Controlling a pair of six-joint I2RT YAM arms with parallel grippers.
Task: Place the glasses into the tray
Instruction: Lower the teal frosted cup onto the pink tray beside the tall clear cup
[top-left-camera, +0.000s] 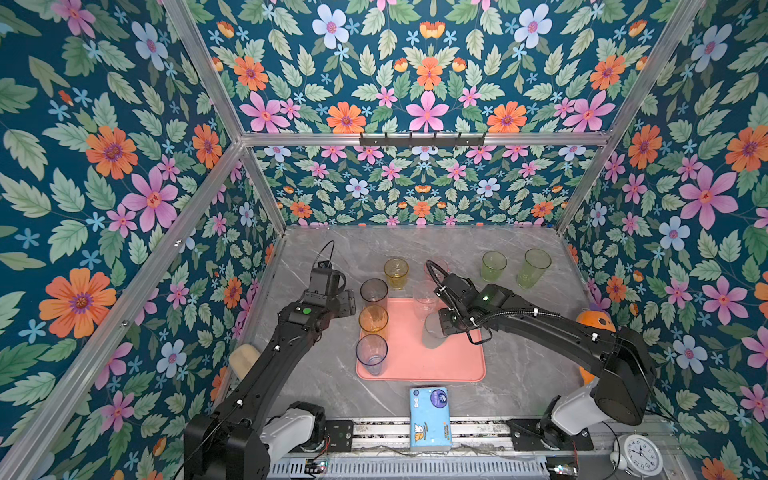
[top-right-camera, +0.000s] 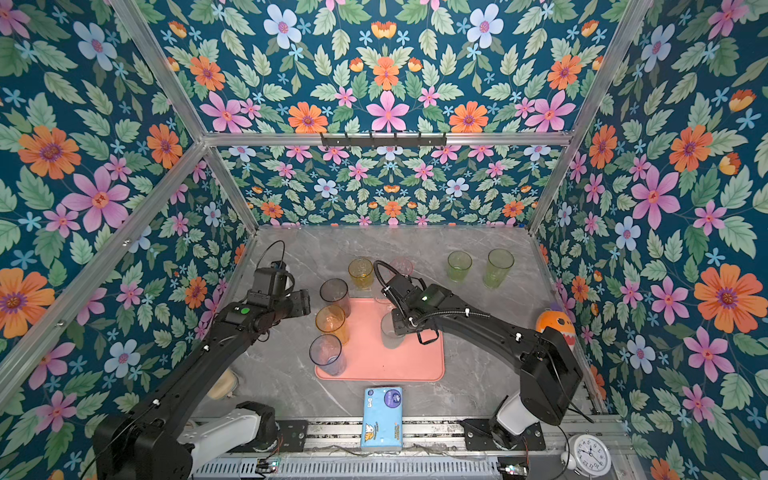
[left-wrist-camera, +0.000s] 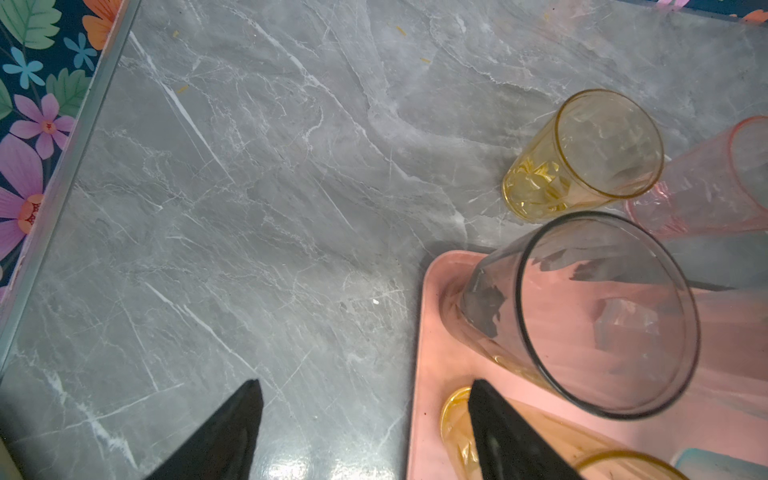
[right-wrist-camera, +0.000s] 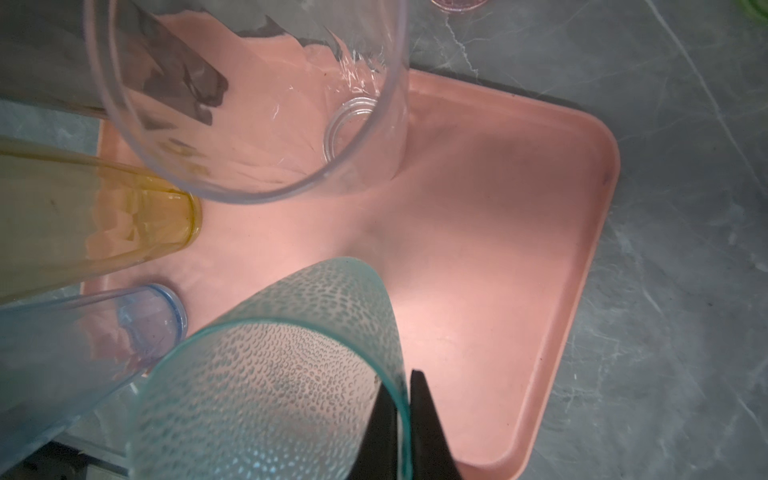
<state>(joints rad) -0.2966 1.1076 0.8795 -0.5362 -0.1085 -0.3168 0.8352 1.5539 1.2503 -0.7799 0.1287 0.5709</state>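
A grey marble worktop (top-left-camera: 519, 365) inside a flower-papered enclosure is being viewed from above, and two black robot arms are being extended over it. A salmon-pink tray (top-left-camera: 436, 361) is lying at the centre of the worktop.

The right pincer (top-left-camera: 442, 328) is being held over the middle of the tray, clenched on the rim of a textured teal tumbler (top-left-camera: 431, 334). In the right wrist view, the tumbler's wall is being pinched between the two black fingers (right-wrist-camera: 430, 428). The teal tumbler is being held upright over the tray, but it cannot be told whether its base is touching.

Four tumblers are standing in the tray. A smoky grey tumbler (top-left-camera: 374, 291) is at the far left corner, an amber tumbler (top-left-camera: 373, 320) is just in front of it, a blue-grey tumbler (top-left-camera: 371, 353) is at the near left corner, and a clear tumbler (top-left-camera: 424, 301) is at the far edge.

Behind the tray, a yellow tumbler (top-left-camera: 396, 272) and a pink tumbler (top-right-camera: 401, 266) are standing side by side on the worktop. Two green tumblers (top-left-camera: 493, 266) are standing at the far right, well apart from the tray.

The left pincer (left-wrist-camera: 365, 432) is being held released, fingers spread wide, above the worktop just beside the tray's far left corner and near the smoky grey tumbler.

A blue tissue pack (top-left-camera: 430, 417) is lying in front of the tray.
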